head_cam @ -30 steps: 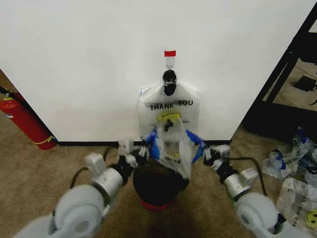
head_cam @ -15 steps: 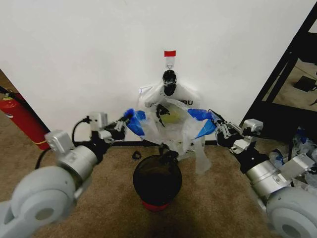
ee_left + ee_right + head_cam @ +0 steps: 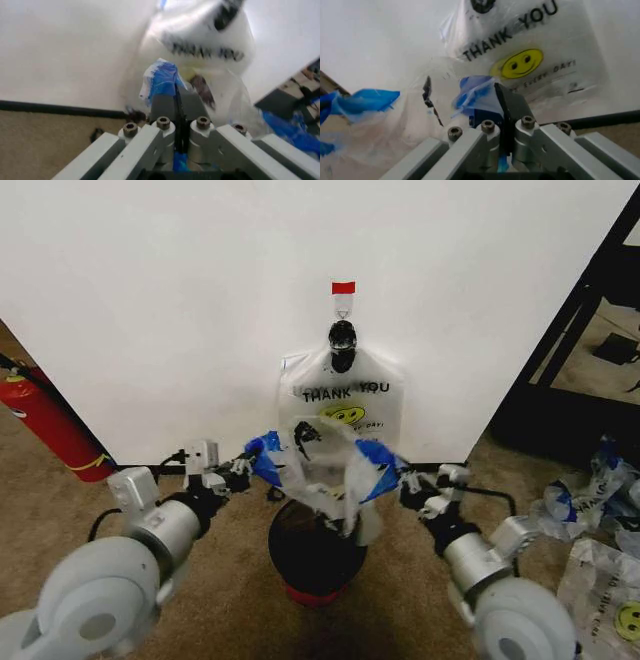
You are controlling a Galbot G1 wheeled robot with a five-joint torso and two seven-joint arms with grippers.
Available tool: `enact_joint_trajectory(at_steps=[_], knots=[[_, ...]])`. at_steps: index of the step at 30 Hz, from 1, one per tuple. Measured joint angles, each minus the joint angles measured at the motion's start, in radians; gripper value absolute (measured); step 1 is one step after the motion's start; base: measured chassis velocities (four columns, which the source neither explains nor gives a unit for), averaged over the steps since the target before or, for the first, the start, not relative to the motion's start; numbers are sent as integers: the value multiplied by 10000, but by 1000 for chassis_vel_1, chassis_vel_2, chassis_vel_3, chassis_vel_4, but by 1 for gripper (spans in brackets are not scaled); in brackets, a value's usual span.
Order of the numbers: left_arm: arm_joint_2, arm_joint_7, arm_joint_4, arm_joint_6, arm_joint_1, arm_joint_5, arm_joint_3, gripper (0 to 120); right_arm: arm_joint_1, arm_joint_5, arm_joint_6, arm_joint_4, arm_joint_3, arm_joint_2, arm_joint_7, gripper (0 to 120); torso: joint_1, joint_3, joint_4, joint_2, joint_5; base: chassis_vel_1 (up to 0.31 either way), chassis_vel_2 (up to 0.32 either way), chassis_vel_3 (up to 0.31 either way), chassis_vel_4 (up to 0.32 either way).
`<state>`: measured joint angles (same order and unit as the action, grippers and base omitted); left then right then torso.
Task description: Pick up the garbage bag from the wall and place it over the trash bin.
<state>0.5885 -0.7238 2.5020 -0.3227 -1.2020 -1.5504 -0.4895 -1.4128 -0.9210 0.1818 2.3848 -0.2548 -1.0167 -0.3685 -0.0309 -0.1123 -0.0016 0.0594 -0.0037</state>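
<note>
1. Both grippers have come down and inward since half a second ago: I had the thin translucent white garbage bag with blue patches (image 3: 320,470) stretched wide and high in front of the plain white wall (image 3: 180,310); it now hangs lower, its mouth narrower, directly above the small round black wire-mesh trash bin with a red base (image 3: 317,552).
2. Meaning for the task: the bag is off the wall and its lower folds reach the bin's rim, but I judge it not yet seated over the rim. The opening is not spread around the bin.
3. Left gripper (image 3: 248,465): fingers clamped together on a blue patch at the bag's left edge. The left wrist view confirms it, with the fingers (image 3: 167,101) pressed shut and blue plastic bunched at their tips.
4. Right gripper (image 3: 398,476): likewise pinched tight on the blue patch at the bag's right edge; the right wrist view shows the closed fingers (image 3: 512,103) with blue film caught between them.
5. A second white smiley "THANK YOU" bag (image 3: 345,395) hangs on the small hook (image 3: 343,307) under the red tape strip (image 3: 343,287), behind the held bag. I treat it as background.
</note>
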Motion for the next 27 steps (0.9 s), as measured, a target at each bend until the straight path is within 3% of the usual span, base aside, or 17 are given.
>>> enact_joint_trajectory(at_steps=[1,6,8,11,15,18,27], knots=[[-85,-79,-2,-61,-38,-448,-475,0,-39,-143,61,166,-3,9,-65,0,0,1,0,0,1,0,0,0,0],[-235,-299,-5,-407,-82,-1556,-1202,0,-554,-527,476,779,-371,191,-418,0,0,1,-3,1,-5,0,0,0,0],[-233,-403,-9,-586,25,-2056,-997,0,-817,-571,694,935,-581,319,-553,0,1,1,1,1,6,0,0,0,0],[-39,-290,-13,-727,100,-2247,-489,0,-935,-514,811,942,-718,442,-665,0,0,0,-4,0,-6,0,0,0,0],[505,517,-14,-636,330,-1363,663,0,-858,-536,835,704,-1027,503,-701,0,0,1,-2,0,-5,0,0,0,0],[619,705,-18,-603,312,-963,921,0,-788,-516,788,387,-950,465,-681,0,0,0,-3,1,0,0,0,0,0],[1284,1044,-561,-523,-252,616,1990,0,-153,535,500,-1719,372,-712,-258,0,0,0,1,1,-2,0,0,0,0]])
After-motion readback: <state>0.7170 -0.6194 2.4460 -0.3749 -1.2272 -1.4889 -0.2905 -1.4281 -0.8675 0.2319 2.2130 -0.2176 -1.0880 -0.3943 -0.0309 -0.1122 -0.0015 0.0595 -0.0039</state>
